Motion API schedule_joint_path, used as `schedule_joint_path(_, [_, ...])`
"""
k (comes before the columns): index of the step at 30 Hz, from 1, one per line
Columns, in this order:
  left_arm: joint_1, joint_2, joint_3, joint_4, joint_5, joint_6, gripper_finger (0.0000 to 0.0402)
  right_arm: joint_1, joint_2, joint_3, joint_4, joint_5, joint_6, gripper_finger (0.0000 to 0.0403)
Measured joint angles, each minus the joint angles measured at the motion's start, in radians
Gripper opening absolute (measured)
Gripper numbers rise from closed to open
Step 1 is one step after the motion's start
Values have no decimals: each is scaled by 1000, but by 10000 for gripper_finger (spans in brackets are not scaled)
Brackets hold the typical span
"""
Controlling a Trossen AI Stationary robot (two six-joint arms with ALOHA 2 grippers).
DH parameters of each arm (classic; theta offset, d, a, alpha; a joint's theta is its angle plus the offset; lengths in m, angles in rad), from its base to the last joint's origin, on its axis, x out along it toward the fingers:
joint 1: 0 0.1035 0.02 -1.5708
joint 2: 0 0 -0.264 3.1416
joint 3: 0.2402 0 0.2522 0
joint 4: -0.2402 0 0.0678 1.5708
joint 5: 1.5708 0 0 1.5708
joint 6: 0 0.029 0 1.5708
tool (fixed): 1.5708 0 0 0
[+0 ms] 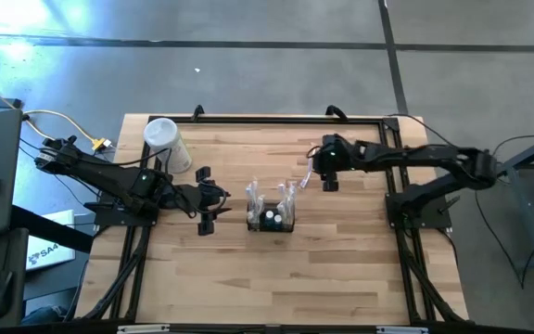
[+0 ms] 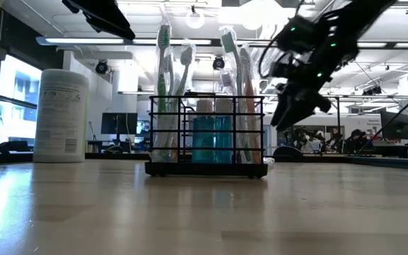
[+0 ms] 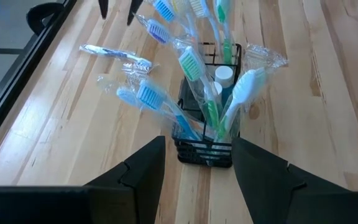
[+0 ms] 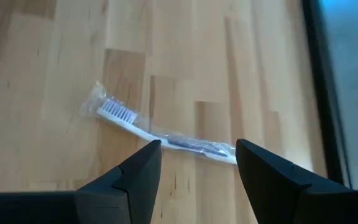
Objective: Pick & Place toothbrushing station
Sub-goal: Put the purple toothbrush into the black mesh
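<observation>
On white canister (image 2: 61, 115), tiny unreadable label print beside caddy (image 2: 206, 134).

Pale butcher-block wooden tabletop (image 1: 341, 269) with black metal edge frame (image 1: 267, 118), standing on a glossy grey concrete floor (image 1: 248, 56) crossed by dark seams. Room beyond is an open workshop: long white ceiling light strips (image 2: 83, 41), tall windows at one side (image 2: 6, 92). Dark computer monitors (image 2: 115, 122) and cluttered benches far behind.
</observation>
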Motion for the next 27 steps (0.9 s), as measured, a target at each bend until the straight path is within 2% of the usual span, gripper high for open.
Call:
schedule_joint_path(4, [0, 0, 0, -2, 0, 2, 182, 3, 109, 67, -44, -4, -62, 200])
schedule_joint_path(9, [0, 0, 0, -9, 0, -3, 182, 3, 198, 103, -95, -18, -30, 200])
schedule_joint_path(19, [0, 0, 0, -11, 0, -3, 182, 9, 282, 103, -37, -26, -146, 200])
schedule_joint_path(27, [0, 0, 0, -5, -10, 14, 182, 9, 334, 104, 25, -29, -201, 185])
